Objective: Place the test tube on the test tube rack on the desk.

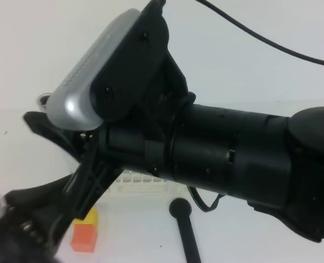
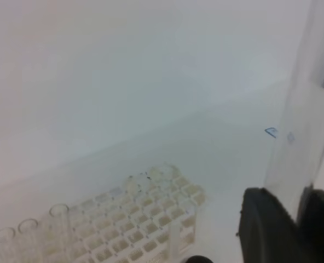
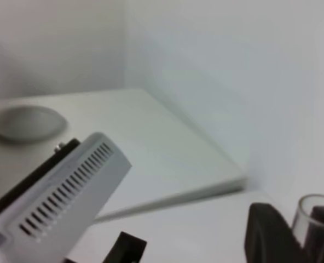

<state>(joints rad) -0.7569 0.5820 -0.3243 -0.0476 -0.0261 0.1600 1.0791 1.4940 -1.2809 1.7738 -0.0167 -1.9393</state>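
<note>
In the left wrist view a clear test tube (image 2: 301, 126) rises steeply between two black fingers (image 2: 266, 227), and my left gripper (image 2: 293, 213) is shut on it. The white test tube rack (image 2: 151, 216) lies below and to the left on the desk (image 2: 227, 159). In the right wrist view the open rim of a test tube (image 3: 317, 216) stands between dark fingers (image 3: 266, 238), with my right gripper (image 3: 310, 233) shut on it. From above, the raised right arm (image 1: 233, 159) hides most of the scene. Only a strip of the rack (image 1: 143, 184) shows, and no tube.
Up to three clear tubes (image 2: 59, 216) stand at the rack's left end. An orange block (image 1: 84, 238) with a yellow one (image 1: 91, 217) behind it sits in front of the rack. A black round-headed rod (image 1: 184, 222) lies to their right. A silver wrist camera (image 3: 63, 186) is near the right gripper.
</note>
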